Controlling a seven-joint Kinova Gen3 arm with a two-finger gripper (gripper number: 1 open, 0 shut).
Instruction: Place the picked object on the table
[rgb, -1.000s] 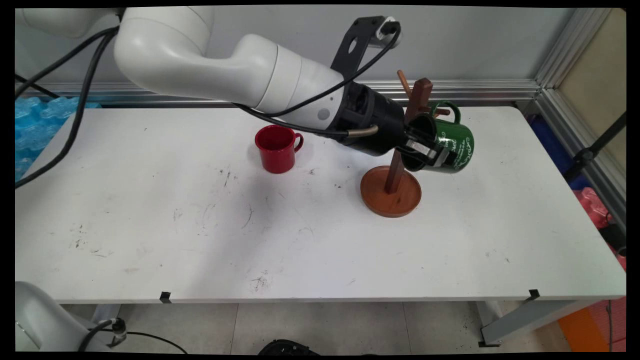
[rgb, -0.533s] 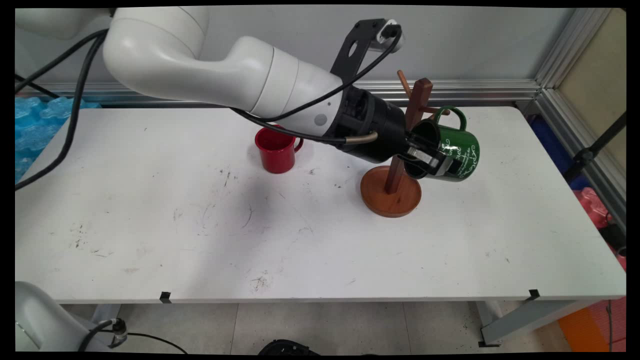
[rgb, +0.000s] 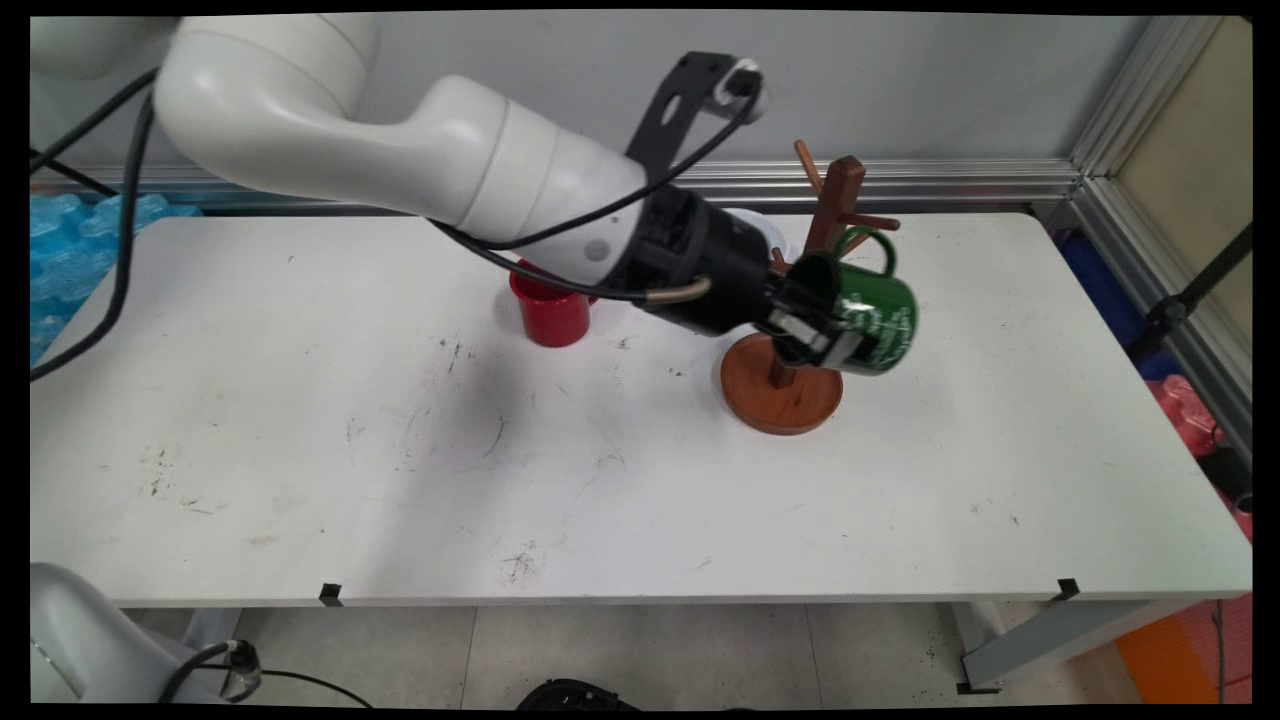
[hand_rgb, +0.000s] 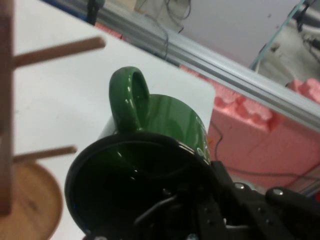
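Observation:
My gripper (rgb: 815, 328) is shut on the rim of a green mug (rgb: 878, 318), which hangs tipped on its side above the table. In the hand view one finger reaches into the dark inside of the green mug (hand_rgb: 170, 122) and the other lies outside its wall. The handle (hand_rgb: 129, 100) points up, just below and beside a peg (hand_rgb: 60, 50) of the wooden mug tree (rgb: 835, 200). The tree's round base (rgb: 780, 398) lies right under the mug. A red mug (rgb: 548, 318) stands upright to the left, partly behind my arm.
A white object (rgb: 757, 228) shows partly behind my wrist, beside the tree. Blue foam (rgb: 70, 240) lies past the table's left end and pink foam (rgb: 1190, 410) past its right end. A metal rail (rgb: 950, 178) runs along the back wall.
My arm has drawn back to the left and slightly down, carrying the green mug from right of the tree's post to close against it, with the handle now under the right peg.

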